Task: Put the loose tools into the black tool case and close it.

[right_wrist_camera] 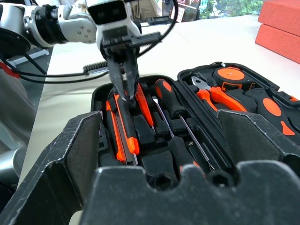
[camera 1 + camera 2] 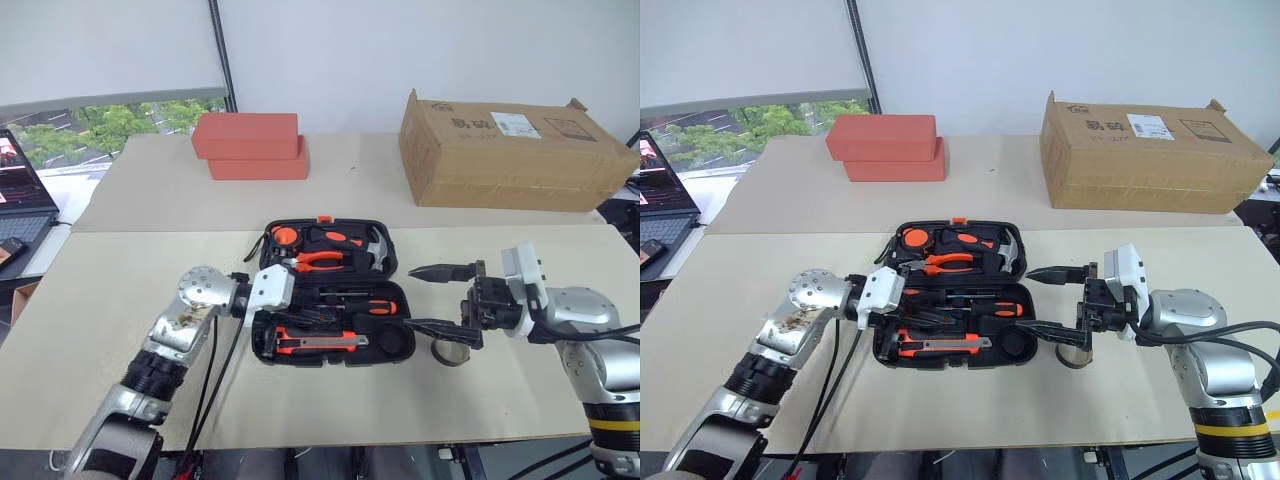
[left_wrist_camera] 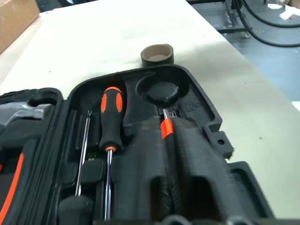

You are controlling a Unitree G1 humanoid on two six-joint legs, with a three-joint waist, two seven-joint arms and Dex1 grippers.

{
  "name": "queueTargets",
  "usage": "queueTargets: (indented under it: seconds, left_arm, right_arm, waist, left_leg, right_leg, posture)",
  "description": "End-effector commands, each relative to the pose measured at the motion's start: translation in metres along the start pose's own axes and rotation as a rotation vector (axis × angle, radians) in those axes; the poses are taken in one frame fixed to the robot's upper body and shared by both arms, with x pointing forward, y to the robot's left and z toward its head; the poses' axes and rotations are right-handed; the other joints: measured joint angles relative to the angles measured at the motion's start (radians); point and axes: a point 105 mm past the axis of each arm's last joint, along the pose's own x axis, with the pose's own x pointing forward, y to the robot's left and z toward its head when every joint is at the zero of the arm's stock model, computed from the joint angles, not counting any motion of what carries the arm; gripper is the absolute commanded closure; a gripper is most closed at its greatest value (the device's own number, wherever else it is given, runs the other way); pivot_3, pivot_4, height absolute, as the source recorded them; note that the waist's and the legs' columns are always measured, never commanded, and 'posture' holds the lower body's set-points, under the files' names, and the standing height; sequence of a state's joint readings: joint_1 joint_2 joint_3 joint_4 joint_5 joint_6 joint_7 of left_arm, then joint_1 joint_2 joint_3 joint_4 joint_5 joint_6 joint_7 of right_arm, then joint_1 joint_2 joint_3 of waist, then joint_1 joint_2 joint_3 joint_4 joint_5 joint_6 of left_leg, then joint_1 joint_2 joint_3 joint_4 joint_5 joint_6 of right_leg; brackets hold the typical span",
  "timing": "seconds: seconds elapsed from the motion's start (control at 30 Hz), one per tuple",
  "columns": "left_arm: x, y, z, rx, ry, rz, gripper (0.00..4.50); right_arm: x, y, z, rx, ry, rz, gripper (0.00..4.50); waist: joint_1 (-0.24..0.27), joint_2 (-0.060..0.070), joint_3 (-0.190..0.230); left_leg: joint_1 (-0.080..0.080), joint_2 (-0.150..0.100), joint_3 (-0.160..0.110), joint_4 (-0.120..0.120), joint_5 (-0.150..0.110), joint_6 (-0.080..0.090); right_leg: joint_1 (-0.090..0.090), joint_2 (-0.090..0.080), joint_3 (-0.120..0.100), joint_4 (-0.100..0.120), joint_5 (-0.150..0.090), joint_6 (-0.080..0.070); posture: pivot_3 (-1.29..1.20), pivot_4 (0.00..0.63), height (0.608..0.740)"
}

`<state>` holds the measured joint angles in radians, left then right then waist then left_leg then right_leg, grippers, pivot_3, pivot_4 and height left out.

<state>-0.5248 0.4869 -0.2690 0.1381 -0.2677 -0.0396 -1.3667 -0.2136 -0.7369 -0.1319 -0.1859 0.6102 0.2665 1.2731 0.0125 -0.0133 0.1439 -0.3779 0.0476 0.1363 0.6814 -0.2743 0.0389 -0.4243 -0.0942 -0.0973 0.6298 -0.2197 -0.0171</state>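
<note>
The black tool case point(image 2: 262, 345) lies open mid-table, its lid toward the back. In its front half lie the orange-and-black utility knife point(image 2: 320, 343), a slim orange tool point(image 1: 143, 101) and two screwdrivers point(image 3: 111, 117). My left gripper point(image 1: 126, 96) is shut and points into that half, its tips right by the slim orange tool; I cannot tell whether they touch it. The round recess point(image 2: 395, 345) is bare. The small dark tape roll point(image 2: 452, 352) stands on the table just right of the case. My right gripper point(image 2: 412, 297) hovers wide open and empty above the roll, pointing at the case.
The lid holds pliers point(image 2: 322, 260), a hammer point(image 2: 378, 250) and a tape measure point(image 2: 285, 237). A cardboard box point(image 2: 505, 150) stands at the back right and two stacked red boxes point(image 2: 250, 145) at the back left. A laptop point(image 2: 20, 190) is at the far left.
</note>
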Motion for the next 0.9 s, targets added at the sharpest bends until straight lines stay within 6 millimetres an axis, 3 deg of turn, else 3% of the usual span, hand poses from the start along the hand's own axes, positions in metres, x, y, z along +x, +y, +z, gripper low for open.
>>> queueTargets:
  seconds: [0.03, 0.9]
  left_arm:
    - [0.009, 0.002, 0.002, 0.046, 0.002, -0.04, 4.47]
    - [0.011, -0.02, -0.057, 0.088, 0.251, -0.19, 4.47]
  right_arm:
    - [-0.001, 0.0, 0.01, -0.048, -0.019, -0.008, 0.0]
    - [-0.005, 0.0, 0.011, -0.048, -0.012, -0.037, 0.0]
  waist:
    - [0.0, 0.0, 0.0]
    - [-0.001, 0.002, -0.002]
  left_leg:
    - [0.0, 0.0, 0.0, 0.0, 0.0, 0.0]
    - [0.006, 0.0, 0.0, 0.001, 0.0, 0.001]
  right_leg:
    - [0.0, 0.0, 0.0, 0.0, 0.0, 0.0]
    - [0.004, 0.0, 0.002, 0.001, -0.003, 0.006]
  posture:
    - [0.0, 0.15, 0.711]
    - [0.0, 0.15, 0.711]
